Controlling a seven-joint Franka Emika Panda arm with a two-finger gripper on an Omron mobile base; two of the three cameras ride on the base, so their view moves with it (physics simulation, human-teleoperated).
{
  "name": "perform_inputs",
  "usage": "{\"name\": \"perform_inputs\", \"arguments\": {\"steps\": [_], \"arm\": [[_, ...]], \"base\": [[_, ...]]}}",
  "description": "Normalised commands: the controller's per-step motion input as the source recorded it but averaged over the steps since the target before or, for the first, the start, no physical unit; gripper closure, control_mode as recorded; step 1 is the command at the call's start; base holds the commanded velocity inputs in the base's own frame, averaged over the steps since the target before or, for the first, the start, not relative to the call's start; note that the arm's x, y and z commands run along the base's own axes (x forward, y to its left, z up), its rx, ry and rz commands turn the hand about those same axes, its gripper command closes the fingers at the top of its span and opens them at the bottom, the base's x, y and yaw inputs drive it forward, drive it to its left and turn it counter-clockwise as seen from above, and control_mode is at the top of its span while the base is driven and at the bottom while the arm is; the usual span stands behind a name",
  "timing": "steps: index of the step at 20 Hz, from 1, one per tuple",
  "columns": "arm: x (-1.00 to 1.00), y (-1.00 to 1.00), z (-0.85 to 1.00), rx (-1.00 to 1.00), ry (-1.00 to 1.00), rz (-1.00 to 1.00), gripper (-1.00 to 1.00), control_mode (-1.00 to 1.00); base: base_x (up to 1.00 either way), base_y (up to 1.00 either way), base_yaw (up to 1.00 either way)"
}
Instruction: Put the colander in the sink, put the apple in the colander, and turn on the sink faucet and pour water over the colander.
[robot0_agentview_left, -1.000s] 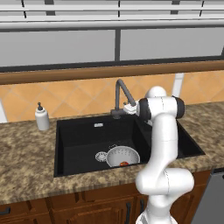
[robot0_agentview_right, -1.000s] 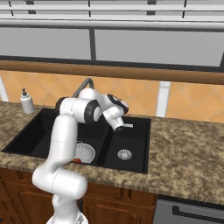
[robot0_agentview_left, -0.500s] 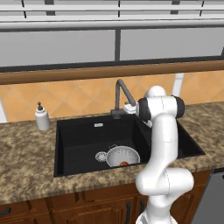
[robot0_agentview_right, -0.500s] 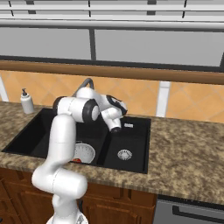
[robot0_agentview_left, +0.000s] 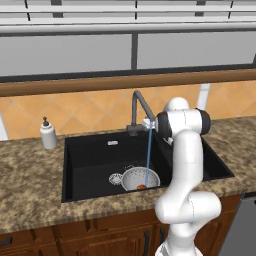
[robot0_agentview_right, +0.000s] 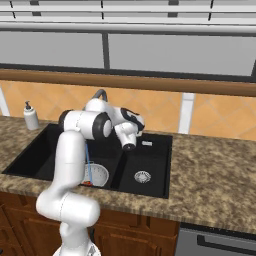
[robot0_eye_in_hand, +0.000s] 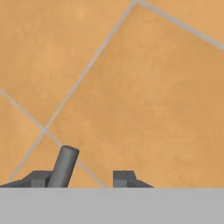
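The pincer (robot0_eye_in_hand: 83, 177), jaws open around the faucet's grey lever (robot0_eye_in_hand: 63, 167), faces the tiled wall (robot0_eye_in_hand: 144, 87) behind the faucet (robot0_agentview_left: 137, 107). Below and toward the robot, in the large basin of the sink (robot0_agentview_left: 90, 150), water (robot0_agentview_left: 148, 155) falls into the colander (robot0_agentview_left: 136, 177) holding the apple (robot0_agentview_left: 141, 187)

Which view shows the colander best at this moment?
The left base view: the colander sits unobstructed in the sink, with the apple inside it. In the right base view the arm hides part of it. The hand view faces wall tile.
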Motion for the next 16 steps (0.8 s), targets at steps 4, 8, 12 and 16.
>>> {"name": "perform_inputs", "arguments": {"steps": [4, 8, 12, 16], "arm": [[0.0, -1.0, 0.0, 0.0, 0.09, -0.11, 1.0, -1.0], [0.0, -1.0, 0.0, 0.0, 0.1, -0.1, 1.0, -1.0], [-0.02, -1.0, 0.04, 0.03, 0.08, -0.02, 1.0, -1.0], [-0.18, -1.0, 0.25, 0.13, 0.06, 0.0, 1.0, -1.0]], "base": [[0.0, 0.0, 0.0], [0.0, 0.0, 0.0], [0.0, 0.0, 0.0], [0.0, 0.0, 0.0]]}}
